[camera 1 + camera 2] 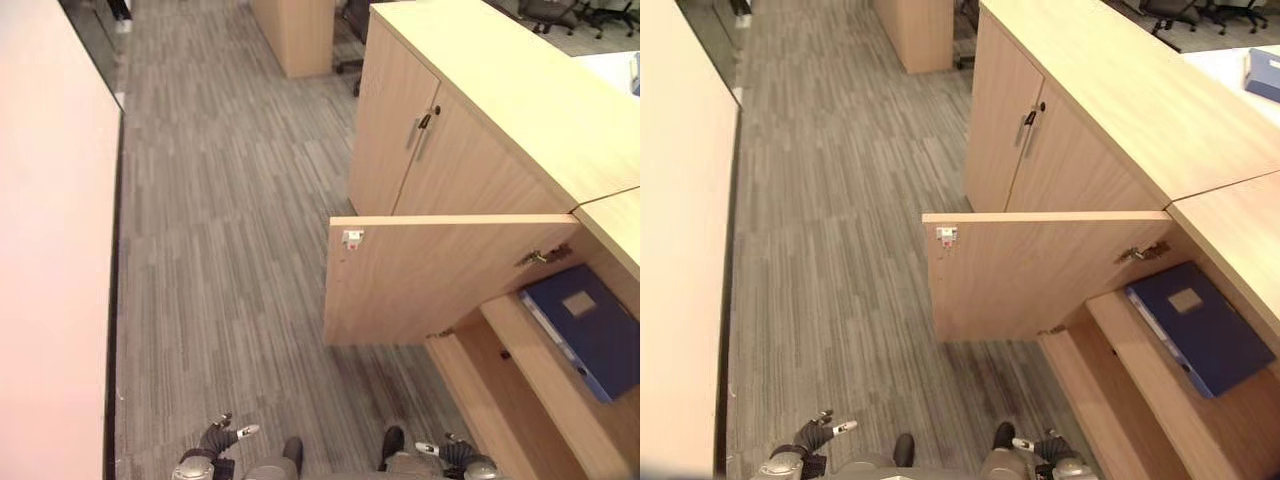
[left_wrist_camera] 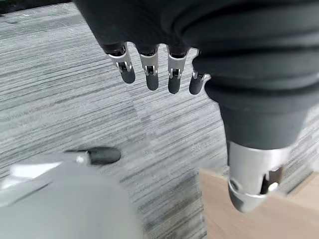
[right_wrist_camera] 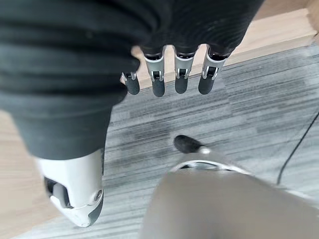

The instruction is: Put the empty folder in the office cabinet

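Folder (image 1: 585,330) flat on cabinet shelf (image 1: 540,385) in eye views, both hands (image 2: 154,64) (image 3: 174,69) empty, fingers relaxed

Bright, even light from overhead across my head views, and the grey carpet (image 1: 230,230) shows its stripes crisply. The cabinet top (image 1: 520,90) looks pale, close to washed out, and the panel (image 1: 50,260) on my left glows pinkish with no detail. A soft dark shadow sits on the carpet under the open cabinet door (image 1: 440,275). Straight edges stay straight toward the frame borders. Up close at my wrists, the dark covers are blurred and the carpet beyond stays sharp.
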You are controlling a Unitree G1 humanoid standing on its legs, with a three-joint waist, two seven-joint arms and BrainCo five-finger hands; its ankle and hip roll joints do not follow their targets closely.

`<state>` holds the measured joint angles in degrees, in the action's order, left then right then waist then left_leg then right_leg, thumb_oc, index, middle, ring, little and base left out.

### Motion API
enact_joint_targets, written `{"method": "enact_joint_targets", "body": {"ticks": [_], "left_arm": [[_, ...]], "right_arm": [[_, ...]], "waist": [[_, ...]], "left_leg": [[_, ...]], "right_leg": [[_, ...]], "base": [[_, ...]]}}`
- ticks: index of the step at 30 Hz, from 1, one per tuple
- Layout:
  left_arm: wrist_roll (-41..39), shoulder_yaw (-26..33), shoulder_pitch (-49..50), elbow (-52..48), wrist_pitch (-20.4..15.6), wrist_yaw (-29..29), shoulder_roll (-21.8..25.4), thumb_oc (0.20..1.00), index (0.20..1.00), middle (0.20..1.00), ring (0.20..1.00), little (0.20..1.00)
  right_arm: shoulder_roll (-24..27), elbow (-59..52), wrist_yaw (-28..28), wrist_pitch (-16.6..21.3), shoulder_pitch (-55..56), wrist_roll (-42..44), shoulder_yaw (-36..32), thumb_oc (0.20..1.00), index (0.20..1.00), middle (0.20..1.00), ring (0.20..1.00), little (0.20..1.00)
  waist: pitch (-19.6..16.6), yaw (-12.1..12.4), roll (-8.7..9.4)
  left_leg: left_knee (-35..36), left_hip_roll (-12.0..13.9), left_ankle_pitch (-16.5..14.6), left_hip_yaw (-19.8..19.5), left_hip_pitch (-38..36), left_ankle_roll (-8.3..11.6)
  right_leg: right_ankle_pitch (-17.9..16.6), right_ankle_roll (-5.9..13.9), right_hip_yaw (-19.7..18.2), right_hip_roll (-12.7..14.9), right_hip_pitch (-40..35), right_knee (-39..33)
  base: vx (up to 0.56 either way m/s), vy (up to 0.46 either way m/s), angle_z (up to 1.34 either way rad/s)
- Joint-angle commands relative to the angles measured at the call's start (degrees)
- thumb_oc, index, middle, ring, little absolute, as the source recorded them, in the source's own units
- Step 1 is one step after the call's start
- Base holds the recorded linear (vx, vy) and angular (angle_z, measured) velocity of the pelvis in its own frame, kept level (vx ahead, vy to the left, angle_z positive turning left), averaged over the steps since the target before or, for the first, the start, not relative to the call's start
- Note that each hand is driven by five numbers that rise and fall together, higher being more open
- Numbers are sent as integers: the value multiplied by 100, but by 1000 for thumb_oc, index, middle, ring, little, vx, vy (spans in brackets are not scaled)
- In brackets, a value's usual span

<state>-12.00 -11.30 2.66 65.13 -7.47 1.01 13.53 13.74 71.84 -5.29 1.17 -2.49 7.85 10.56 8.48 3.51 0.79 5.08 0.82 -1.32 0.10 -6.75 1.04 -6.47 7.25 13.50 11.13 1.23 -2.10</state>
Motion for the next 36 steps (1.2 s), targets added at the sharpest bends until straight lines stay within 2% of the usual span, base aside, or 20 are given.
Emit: {"method": "enact_joint_targets", "body": {"ticks": [1,11,12,16,17,18,19,20,21,22,23,24,25,26,27,30,36], "left_arm": [[183,-45,-309,27,-159,27,-22,1000,1000,1000,1000,1000],[102,-141,-420,-247,-241,76,-77,1000,1000,1000,1000,1000],[26,2,-603,-234,-205,81,145,1000,1000,1000,1000,1000],[-372,-182,-590,-1333,-477,8,107,1000,1000,1000,1000,1000],[-669,100,-1067,-1144,-266,-319,715,1000,1000,1000,1000,1000],[-717,24,-1112,-1556,-556,90,679,1000,1000,1000,1000,1000],[-1059,207,-1373,-1303,-358,-302,899,1000,1000,1000,1000,1000],[-1310,345,-1657,-1186,-616,-194,1075,1000,1000,1000,1000,1000],[-1262,442,-2504,-844,-535,-228,2275,1000,1000,1000,1000,1000],[-1351,486,-2520,-751,-490,-372,2161,1000,1000,1000,1000,1000],[-1569,450,-2736,-778,-549,-481,2244,1000,1000,1000,1000,1000],[-1144,376,-2874,-417,-417,-362,2308,1000,1000,1000,1000,1000],[-1208,336,-3187,-363,-535,-328,2449,1000,1000,1000,1000,1000],[-1209,328,-3198,-357,-535,-328,2447,1000,1000,1000,1000,1000],[-1305,345,-3238,-712,-601,-259,2302,1000,1000,1000,1000,1000],[-1057,25,-3183,-1238,-628,-125,1928,1000,1000,1000,1000,1000],[-1043,-247,-3271,-1117,-524,-213,1563,1000,1000,1000,1000,1000]], "right_arm": [[156,-18,-106,25,0,24,-44,1000,1000,1000,1000,1000],[199,20,-109,56,67,-6,27,1000,1000,1000,1000,1000],[240,12,-44,72,68,-88,64,1000,1000,1000,1000,1000],[206,74,-101,111,60,-91,65,1000,1000,1000,1000,1000],[293,42,20,103,52,-126,100,1000,1000,1000,1000,1000],[261,-24,-63,136,91,-156,123,1000,1000,1000,1000,1000],[294,-68,-3,122,106,-175,202,1000,1000,1000,1000,1000],[270,-115,35,142,133,-210,288,1000,1000,1000,1000,1000],[461,-311,71,238,193,-339,352,1000,1000,1000,1000,1000],[450,-301,145,187,239,-401,417,1000,1000,1000,1000,1000],[453,-292,185,209,236,-395,415,1000,1000,1000,1000,1000],[445,-322,279,156,297,-471,504,1000,1000,1000,1000,1000],[470,-298,287,157,309,-482,504,1000,1000,1000,1000,1000],[470,-301,288,154,310,-482,497,1000,1000,1000,1000,1000],[442,-329,254,195,341,-475,450,1000,1000,1000,1000,1000],[368,-158,237,154,320,-382,348,1000,1000,1000,1000,1000],[389,-43,232,76,251,-396,327,1000,1000,1000,1000,1000]], "waist": [[91,49,90],[-82,76,109],[-109,23,81],[-125,-34,17],[-162,-126,-18],[-203,-179,-17],[-254,-247,-39],[-295,-313,-46],[-402,-454,-128],[-425,-515,-123],[-437,-533,-130],[-467,-604,-139],[-511,-701,-133],[-507,-692,-133],[-515,-751,-115],[-493,-725,-73],[-447,-761,-53]], "left_leg": [[-24,-36,-152,-105,342,144],[-8,52,-229,-223,243,227],[-8,68,-235,-191,219,238],[-8,124,-290,-122,86,279],[-8,162,-296,-56,19,306],[-8,175,-319,-16,-20,314],[-8,208,-324,30,-73,335],[-8,233,-355,108,-138,353],[-8,273,-379,251,-195,388],[-8,277,-387,288,-225,399],[-8,284,-396,320,-239,398],[-8,291,-407,366,-265,404],[-8,306,-424,459,-311,413],[-8,307,-425,463,-315,413],[-8,322,-437,507,-324,412],[-8,323,-417,465,-275,392],[-8,304,-410,465,-279,375]], "right_leg": [[472,408,-29,187,-163,497],[425,359,-174,52,-488,-64],[431,364,-214,42,-504,-86],[482,345,-275,-4,-678,-190],[497,354,-354,-22,-708,-201],[494,349,-372,-22,-716,-195],[511,350,-449,-44,-745,-210],[511,350,-503,-54,-769,-220],[482,395,-607,-61,-745,-214],[473,401,-636,-67,-749,-211],[472,405,-652,-70,-752,-212],[459,418,-696,-76,-749,-210],[443,429,-789,-89,-728,-206],[444,429,-794,-90,-729,-206],[430,447,-854,-91,-694,-193],[433,452,-829,-80,-676,-183],[427,445,-837,-71,-678,-181]], "base": [[63,-72,-7],[43,-44,-11],[63,6,-22],[44,-14,-16],[77,5,-1],[93,24,-26],[90,20,-49],[102,34,-53],[104,36,-35],[79,36,-39],[53,16,-57],[59,20,-55],[49,15,-35],[29,18,-38],[-14,8,-42],[-14,0,-7],[-2,11,2]]}}
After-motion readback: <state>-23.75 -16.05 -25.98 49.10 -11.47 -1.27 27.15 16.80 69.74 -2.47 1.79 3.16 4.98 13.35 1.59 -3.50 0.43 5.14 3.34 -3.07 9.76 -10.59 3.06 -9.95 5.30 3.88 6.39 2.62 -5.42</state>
